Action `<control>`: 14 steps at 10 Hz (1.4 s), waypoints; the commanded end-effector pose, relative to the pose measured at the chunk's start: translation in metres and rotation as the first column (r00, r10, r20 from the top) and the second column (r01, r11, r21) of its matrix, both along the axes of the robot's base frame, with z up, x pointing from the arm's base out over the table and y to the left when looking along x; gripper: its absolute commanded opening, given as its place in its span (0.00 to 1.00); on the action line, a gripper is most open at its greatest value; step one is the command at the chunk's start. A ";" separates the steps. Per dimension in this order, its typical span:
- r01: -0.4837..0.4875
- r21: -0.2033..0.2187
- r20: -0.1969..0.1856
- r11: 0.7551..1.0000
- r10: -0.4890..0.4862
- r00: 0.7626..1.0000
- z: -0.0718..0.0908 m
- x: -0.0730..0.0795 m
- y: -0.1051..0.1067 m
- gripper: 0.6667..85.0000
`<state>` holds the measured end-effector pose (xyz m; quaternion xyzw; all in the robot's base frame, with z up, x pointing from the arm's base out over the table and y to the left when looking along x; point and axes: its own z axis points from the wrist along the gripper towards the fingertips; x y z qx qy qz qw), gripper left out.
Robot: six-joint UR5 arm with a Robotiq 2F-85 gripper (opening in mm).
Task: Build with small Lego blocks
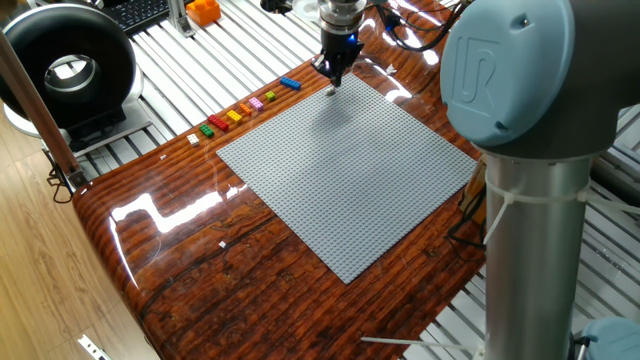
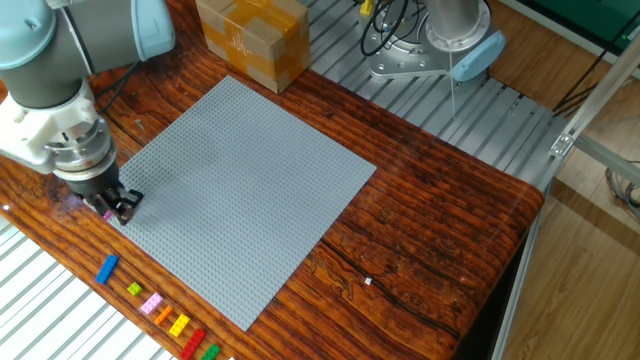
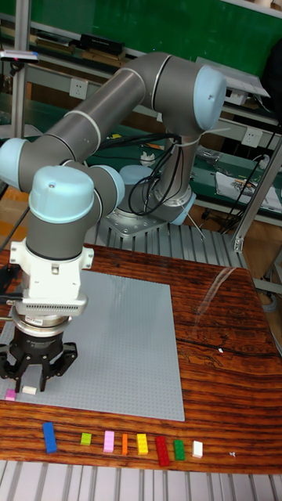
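- The big grey baseplate (image 3: 117,344) lies flat on the brown wooden table (image 2: 420,230). Almost all of it is bare. I see nothing built on its wide middle.
- My arm reaches down to one corner of the plate, the corner near the blue end of the row of bricks.
- My gripper (image 3: 33,382) hangs right over that corner. My jaws point down. A small white brick (image 3: 30,389) sits at my tips, but I cannot tell if I am squeezing it or have let go of it.
- A pink brick (image 3: 10,394) lies just beside the white one, at the very edge of the plate. I think these two are the start of my build.
- The other small Lego blocks (image 3: 124,444) wait in a row on the table, near the plate's edge but not on it.
- In that row, from the tall fixed view, I count blue (image 3: 50,437), green, pink, orange, yellow, red, green and white (image 3: 197,448). None of them touch each other.
- So I judge that I am near the start. At most two bricks are placed, and eight are left to pick up.
- A cardboard box (image 2: 252,38) sits past the far edge of the plate. It is not part of my job.
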<state>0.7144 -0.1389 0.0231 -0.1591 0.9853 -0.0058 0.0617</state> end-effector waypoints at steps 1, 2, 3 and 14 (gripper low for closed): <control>-0.151 0.075 0.030 0.986 0.149 0.988 0.004 -0.001 0.018 0.47; -0.191 0.056 0.017 0.980 0.190 0.982 0.004 -0.005 0.013 0.47; -0.229 0.042 0.009 0.972 0.229 0.973 0.001 -0.007 0.010 0.46; -0.384 -0.026 0.003 0.923 0.384 0.923 -0.012 -0.010 -0.011 0.37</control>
